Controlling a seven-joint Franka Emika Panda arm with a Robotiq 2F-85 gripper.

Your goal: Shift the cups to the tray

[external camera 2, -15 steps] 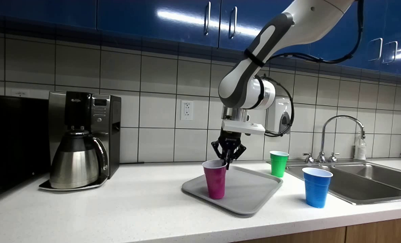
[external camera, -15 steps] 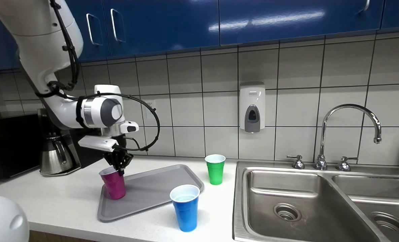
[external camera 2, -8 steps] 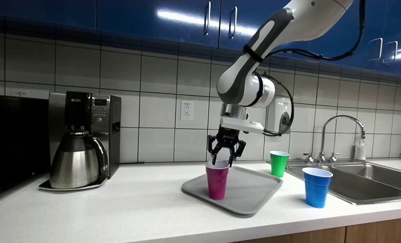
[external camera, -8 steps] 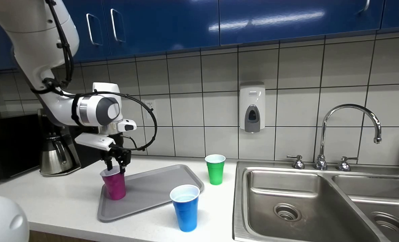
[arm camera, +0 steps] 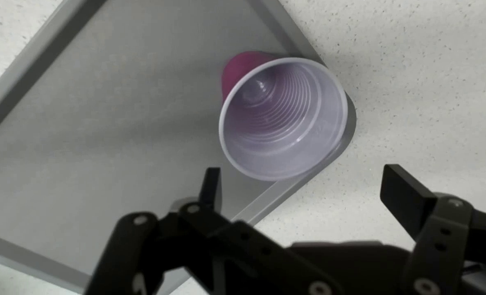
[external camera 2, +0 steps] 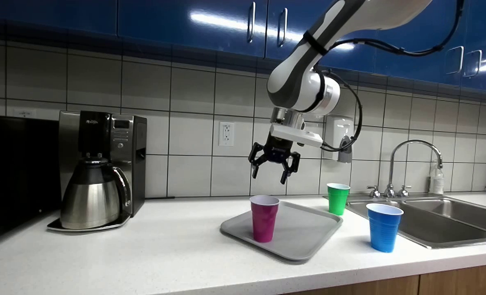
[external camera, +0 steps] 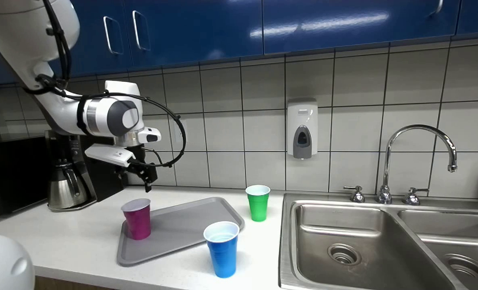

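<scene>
The magenta cup [external camera 2: 264,223] stands upright on the grey tray [external camera 2: 304,233], near one rounded corner. Above it hangs my gripper [external camera 2: 269,177], its fingers spread wide with nothing between them. In the wrist view, the mouth of the magenta cup [arm camera: 243,69] lies ahead of the gripper [arm camera: 302,176], apart from both fingers; the tray [arm camera: 124,123] spreads out to the left. A green cup [external camera: 258,207] stands upright on the counter beyond one end of the tray. The blue cup [external camera: 223,253] is also upright on the counter, closer to the front edge.
A steel sink [external camera: 287,241] with a tall faucet [external camera: 418,128] lies past the blue and green cups. A steel coffee pot [external camera 2: 91,200] sits by the coffee maker [external camera 2: 138,164] at the opposite end. Blue cabinets [external camera 2: 193,24] hang overhead.
The jaws have opened and let go of the magenta cup, which has settled upright on the tray. My gripper has then risen well above its rim. The green and blue cups have stayed put.
</scene>
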